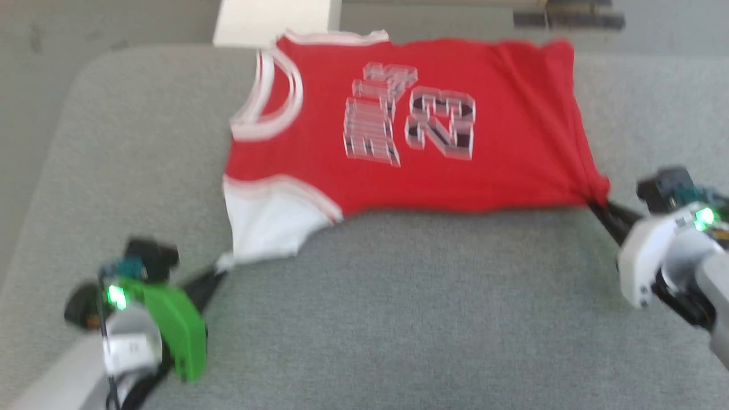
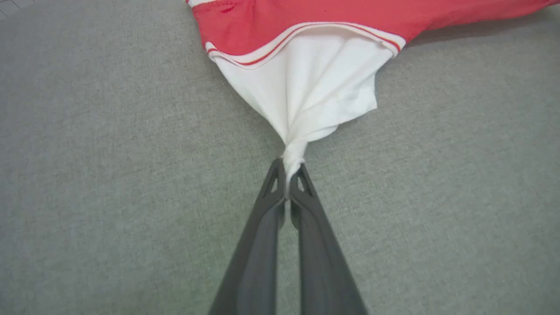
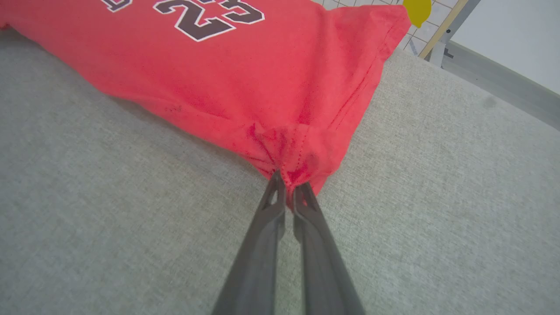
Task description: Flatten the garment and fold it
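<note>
The garment, a red jersey with white trim and white-outlined lettering and number, lies spread sideways across the grey padded table, neck to the left. My left gripper is shut on the tip of the white sleeve panel, which is pulled into a taut point between the left gripper's fingers. My right gripper is shut on the red hem corner at the right; in the right wrist view the cloth bunches at the right gripper's fingertips. The garment's near edge lifts slightly off the table between the two grips.
A pale box-like surface and a dark object stand beyond the table's far edge. A yellow shape and a wooden bar show behind the garment in the right wrist view.
</note>
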### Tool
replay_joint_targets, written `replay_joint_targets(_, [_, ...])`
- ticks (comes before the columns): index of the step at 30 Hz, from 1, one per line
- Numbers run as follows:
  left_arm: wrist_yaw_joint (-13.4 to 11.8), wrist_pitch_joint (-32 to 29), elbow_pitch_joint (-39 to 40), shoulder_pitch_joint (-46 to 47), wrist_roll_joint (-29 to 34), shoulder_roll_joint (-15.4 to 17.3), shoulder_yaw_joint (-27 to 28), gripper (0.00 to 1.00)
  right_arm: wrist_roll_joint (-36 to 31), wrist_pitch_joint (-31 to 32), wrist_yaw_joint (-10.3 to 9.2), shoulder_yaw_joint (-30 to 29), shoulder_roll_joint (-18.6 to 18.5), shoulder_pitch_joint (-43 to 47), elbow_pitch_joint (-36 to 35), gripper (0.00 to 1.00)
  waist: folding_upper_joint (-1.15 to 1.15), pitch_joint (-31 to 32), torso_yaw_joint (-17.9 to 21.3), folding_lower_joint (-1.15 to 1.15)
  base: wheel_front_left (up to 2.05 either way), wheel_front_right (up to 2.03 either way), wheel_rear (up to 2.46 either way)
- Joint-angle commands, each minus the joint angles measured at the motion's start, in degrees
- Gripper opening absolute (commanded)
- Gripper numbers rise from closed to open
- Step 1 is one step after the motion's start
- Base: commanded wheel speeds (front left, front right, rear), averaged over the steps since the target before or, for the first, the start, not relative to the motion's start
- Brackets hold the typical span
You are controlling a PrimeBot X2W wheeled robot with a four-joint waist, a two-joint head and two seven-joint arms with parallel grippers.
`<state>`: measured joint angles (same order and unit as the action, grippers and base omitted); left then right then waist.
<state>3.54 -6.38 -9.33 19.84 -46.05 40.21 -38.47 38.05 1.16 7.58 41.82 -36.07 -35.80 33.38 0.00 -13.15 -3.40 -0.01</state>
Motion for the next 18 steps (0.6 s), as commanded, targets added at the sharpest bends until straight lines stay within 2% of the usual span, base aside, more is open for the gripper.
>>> replay_joint_targets(1, [-0.77,-1.23,1.43,-2.73,-1.21,1.38,-0.38,0.0,0.95,0.87,-0.09,-0.1,-1.05,2.22,-0.46,0.0,0.0,5.49,-1.43,0.01,0.0,0.0,0.0])
replay_joint_targets(12, [-5.78,-8.24,13.07,-17.45,-9.19,8.1,-1.39,0.0,9.46,9.16,-0.09,-3.08,-5.81,16.94,-9.01,0.0,0.0,10.84,-2.14,0.01,0.0,0.0,0.0])
replay_joint_targets(18, [-6.34,-11.51,17.83,-21.5,-12.12,11.03,-2.31,0.0,14.0,15.7,-0.09,-6.2,-7.34,26.16,-14.4,0.0,0.0,11.8,-2.8,0.01,0.0,0.0,0.0])
